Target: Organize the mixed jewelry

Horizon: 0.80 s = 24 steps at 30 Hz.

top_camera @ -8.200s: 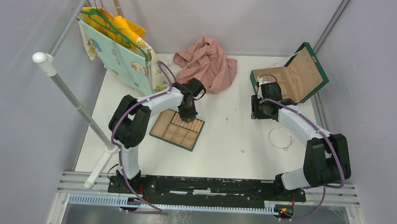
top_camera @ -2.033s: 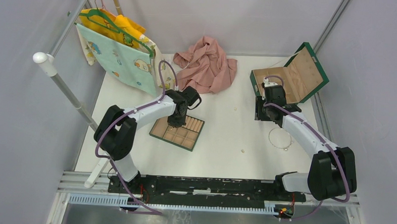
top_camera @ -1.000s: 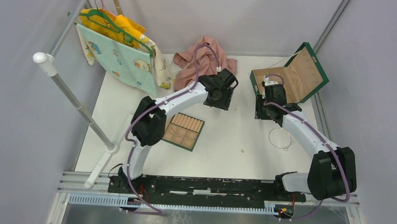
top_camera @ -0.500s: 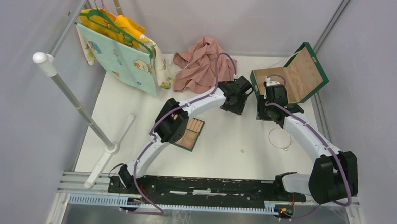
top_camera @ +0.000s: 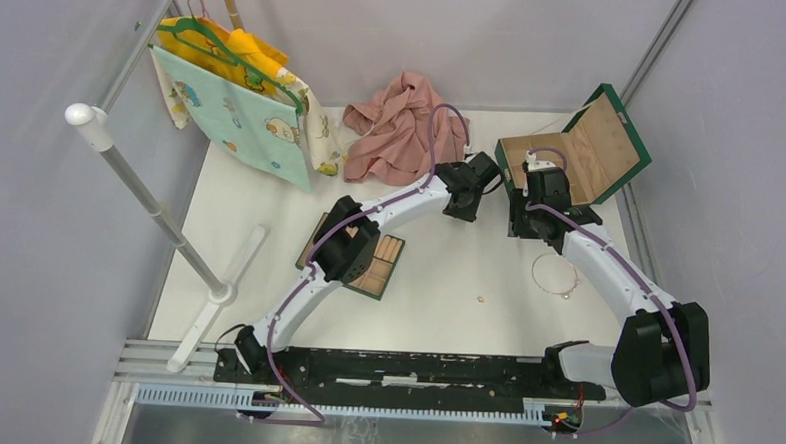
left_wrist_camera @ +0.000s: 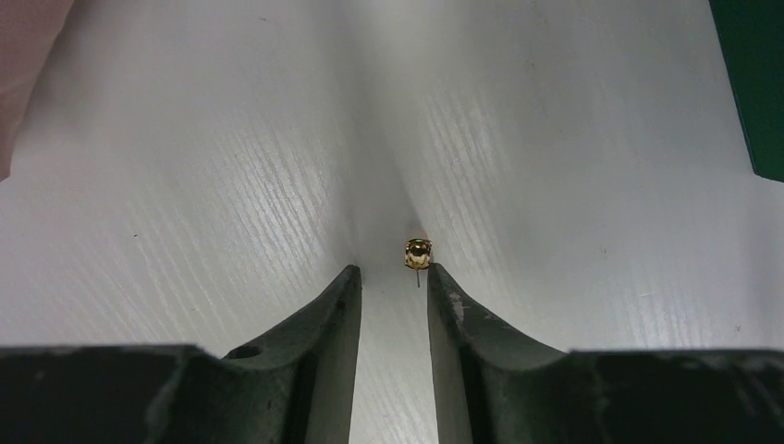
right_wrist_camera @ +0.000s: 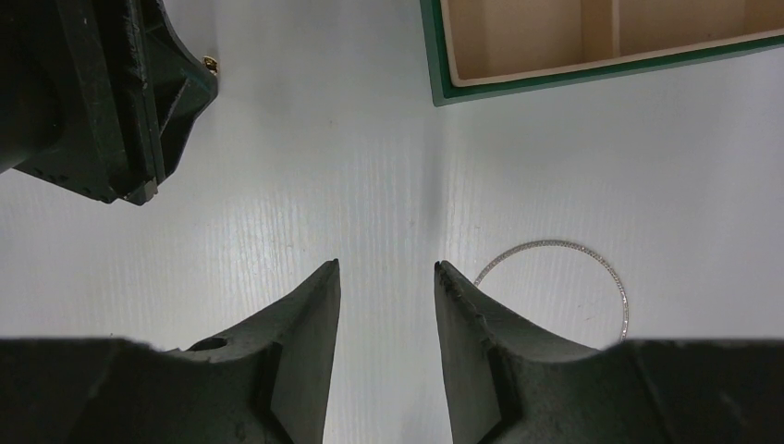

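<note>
A tiny gold stud earring [left_wrist_camera: 417, 252] lies on the white table just beyond the tip of my left gripper's right finger; it also shows in the right wrist view [right_wrist_camera: 211, 63]. My left gripper [left_wrist_camera: 392, 270] [top_camera: 462, 213] is open and empty, low over the table. A thin silvery wire loop [right_wrist_camera: 555, 277] [top_camera: 555, 274] lies flat to the right of my right gripper [right_wrist_camera: 385, 264], which is open and empty near the green box [top_camera: 618, 140]. Another small gold piece [top_camera: 481, 299] lies mid-table. The tan compartmented tray [top_camera: 379, 271] is partly hidden under my left arm.
A crumpled pink cloth [top_camera: 405, 132] lies at the back. A rack with hanging printed fabric [top_camera: 244, 105] stands at the left. The open green box's corner shows in the right wrist view [right_wrist_camera: 592, 46]. My two grippers are close together.
My left arm has swung from over the tan tray across to the right and now sits low beside the gold stud. My right arm has barely moved.
</note>
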Motion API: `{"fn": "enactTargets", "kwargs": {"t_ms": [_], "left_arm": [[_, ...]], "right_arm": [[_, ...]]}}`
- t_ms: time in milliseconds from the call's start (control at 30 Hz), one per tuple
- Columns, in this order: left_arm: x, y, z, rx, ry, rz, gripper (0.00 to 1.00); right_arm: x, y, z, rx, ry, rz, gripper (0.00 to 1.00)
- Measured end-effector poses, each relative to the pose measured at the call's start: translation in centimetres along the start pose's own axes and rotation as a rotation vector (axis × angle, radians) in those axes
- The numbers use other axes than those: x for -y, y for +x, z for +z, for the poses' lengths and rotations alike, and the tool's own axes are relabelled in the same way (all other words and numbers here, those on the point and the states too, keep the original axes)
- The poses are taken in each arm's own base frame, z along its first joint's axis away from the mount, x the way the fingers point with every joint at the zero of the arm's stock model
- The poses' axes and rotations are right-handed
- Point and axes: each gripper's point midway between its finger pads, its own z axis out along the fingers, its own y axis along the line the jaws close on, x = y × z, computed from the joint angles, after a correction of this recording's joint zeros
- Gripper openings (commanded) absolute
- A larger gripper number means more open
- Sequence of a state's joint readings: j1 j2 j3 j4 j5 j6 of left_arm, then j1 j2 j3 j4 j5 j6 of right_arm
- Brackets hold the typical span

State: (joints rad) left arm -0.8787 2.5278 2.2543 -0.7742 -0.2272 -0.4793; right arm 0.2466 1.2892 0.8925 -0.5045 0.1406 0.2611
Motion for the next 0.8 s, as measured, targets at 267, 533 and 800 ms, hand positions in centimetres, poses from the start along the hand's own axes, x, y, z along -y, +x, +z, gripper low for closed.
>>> {"fn": "enactTargets", "kwargs": {"t_ms": [267, 533, 800], "left_arm": [[0.6, -0.7, 0.6, 0.027, 0.016, -0.006, 0.38], [1.2, -1.1, 0.8, 0.046, 0.028, -0.006, 0.25], [1.2, -1.1, 0.9, 0.046, 0.030, -0.006, 0.24]], "right_arm": [[0.0, 0.1, 0.0, -0.005, 0.001, -0.001, 0.48], [0.0, 0.1, 0.0, -0.006, 0.001, -0.001, 0.48], [0.0, 0.1, -0.1, -0.005, 0.001, -0.001, 0.48]]}}
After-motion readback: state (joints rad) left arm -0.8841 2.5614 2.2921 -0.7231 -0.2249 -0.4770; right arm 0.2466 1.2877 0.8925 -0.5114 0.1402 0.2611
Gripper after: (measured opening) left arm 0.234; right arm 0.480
